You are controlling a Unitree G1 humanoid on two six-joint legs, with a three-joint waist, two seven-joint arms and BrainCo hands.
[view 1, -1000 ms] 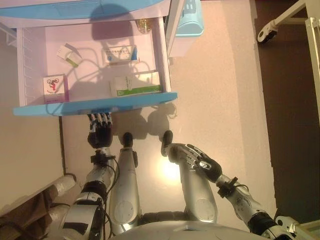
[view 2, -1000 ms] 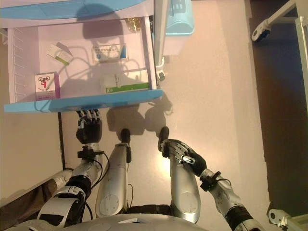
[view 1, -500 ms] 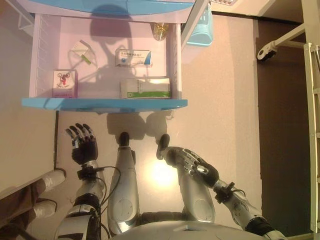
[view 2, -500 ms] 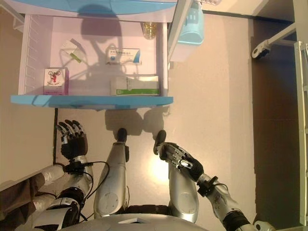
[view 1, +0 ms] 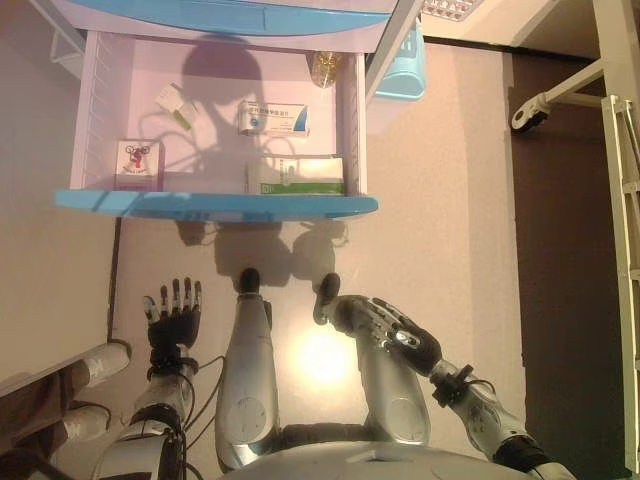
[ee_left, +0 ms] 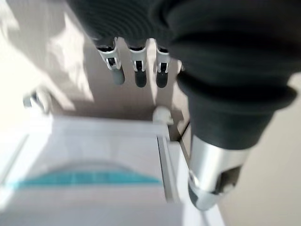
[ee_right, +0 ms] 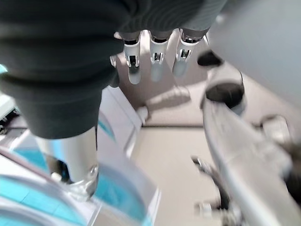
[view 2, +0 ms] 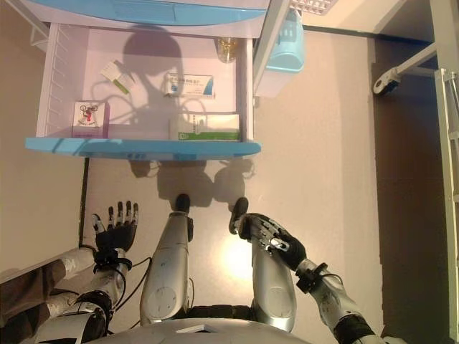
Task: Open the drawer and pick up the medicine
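The drawer (view 1: 215, 205) with a blue front stands pulled out of the cabinet. Inside lie a pink box (view 1: 138, 165), a white and green box (view 1: 295, 175), a white and blue box (view 1: 273, 118), a small white packet (view 1: 173, 103) and a small jar (view 1: 325, 68) at the back. My left hand (view 1: 172, 315) hangs below the drawer's front, well apart from it, open with straight spread fingers (ee_left: 135, 70) and empty. My right hand (view 1: 395, 328) hangs low to the right, open with relaxed fingers (ee_right: 153, 61), holding nothing.
A light blue container (view 1: 400, 60) stands against the cabinet's right side. A white frame on a castor wheel (view 1: 530, 110) stands at the far right over darker floor. Pale floor lies between the drawer and my hands.
My left hand has come off the drawer's blue front and drawn back toward my body, fingers spreading. The drawer stays open. The camera has shifted; the right hand has barely moved.
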